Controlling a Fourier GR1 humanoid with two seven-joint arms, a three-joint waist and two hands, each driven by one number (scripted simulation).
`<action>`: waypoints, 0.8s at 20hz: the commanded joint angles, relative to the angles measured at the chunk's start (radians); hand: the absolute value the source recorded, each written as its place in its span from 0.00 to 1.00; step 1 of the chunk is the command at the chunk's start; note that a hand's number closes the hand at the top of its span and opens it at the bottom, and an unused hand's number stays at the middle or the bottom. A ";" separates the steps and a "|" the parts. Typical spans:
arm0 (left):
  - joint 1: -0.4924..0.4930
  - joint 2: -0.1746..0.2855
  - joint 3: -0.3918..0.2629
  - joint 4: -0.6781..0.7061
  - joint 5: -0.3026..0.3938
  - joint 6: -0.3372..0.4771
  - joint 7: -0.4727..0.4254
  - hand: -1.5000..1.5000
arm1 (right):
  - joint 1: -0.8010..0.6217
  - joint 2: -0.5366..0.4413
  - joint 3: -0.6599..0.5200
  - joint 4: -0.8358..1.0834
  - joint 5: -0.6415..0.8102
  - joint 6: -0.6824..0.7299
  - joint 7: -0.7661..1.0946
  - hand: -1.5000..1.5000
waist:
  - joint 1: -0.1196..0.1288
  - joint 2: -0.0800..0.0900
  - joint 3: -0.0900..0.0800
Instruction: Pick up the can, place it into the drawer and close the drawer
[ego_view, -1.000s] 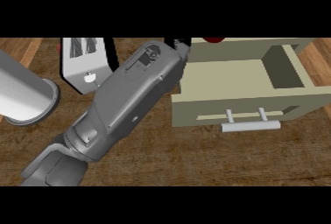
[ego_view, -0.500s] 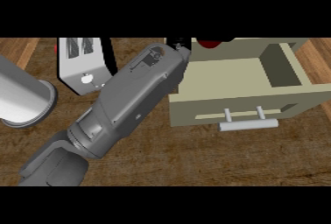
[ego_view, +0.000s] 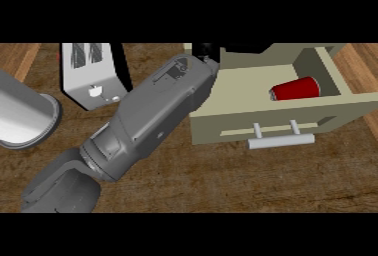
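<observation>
Most of the black left hand (ego_view: 207, 50) is cut off at the top of the view: only two dark pieces show, past the wrist and over the back edge of the drawer unit. Whether its fingers are spread or curled cannot be told. Nothing can be seen held in it.

One grey forearm (ego_view: 155, 115) fills the middle. It enters from the lower left, bends at the elbow, and runs diagonally up and to the right, with its wrist end just over the drawer's left rear corner. It hides the counter beneath it and part of the drawer's left side.

The red cylindrical can (ego_view: 297, 89) lies on its side inside the open beige box-shaped drawer (ego_view: 258, 117), toward the right wall, apart from the hand. Its lower edge is hidden behind the drawer's front panel. A pale bar handle (ego_view: 280, 140) stands out from that panel on two short posts.

Left of the forearm sits a white boxy toaster (ego_view: 88, 75) with two dark slots; its top is cropped. Farther left, a large shiny grey cylinder (ego_view: 22, 117) is cut by the view's left edge, and what it is cannot be made out. All rest on the brown wood-grain counter (ego_view: 221, 185).
</observation>
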 joint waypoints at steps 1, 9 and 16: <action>0.028 0.000 -0.045 0.008 0.034 0.034 -0.036 0.00 | -0.020 0.024 0.022 -0.013 0.050 -0.012 -0.008 0.00 | 0.005 0.001 0.000; -0.027 0.000 -0.038 0.077 0.085 0.030 -0.081 0.00 | 0.016 0.017 0.009 -0.019 0.018 0.031 -0.015 0.00 | -0.013 0.005 0.000; -0.026 0.000 -0.050 0.014 0.136 0.038 -0.096 0.00 | -0.049 -0.043 -0.035 -0.088 0.236 0.074 -0.157 0.00 | 0.009 -0.001 0.000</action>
